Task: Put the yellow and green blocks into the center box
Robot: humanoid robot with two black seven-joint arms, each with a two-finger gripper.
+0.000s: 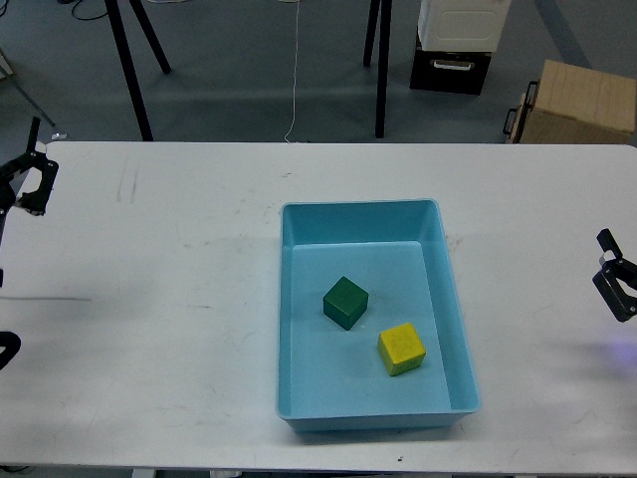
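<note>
The light-blue tray [299, 239] lies in the middle of the white table. The dark green block [345, 303] rests on its floor near the middle. The yellow block [401, 349] rests on the floor just right of and nearer than the green one, apart from it. My left gripper [32, 185] is at the table's far left edge, empty, its fingers apart. My right gripper [613, 271] is at the far right edge, empty, its fingers apart. Both are far from the tray.
Beyond the table's far edge stand black stand legs [129, 70], a white-and-black case [453, 45] and a brown wooden cabinet [577, 100] on the floor. A thin white cable [295, 80] hangs behind the table.
</note>
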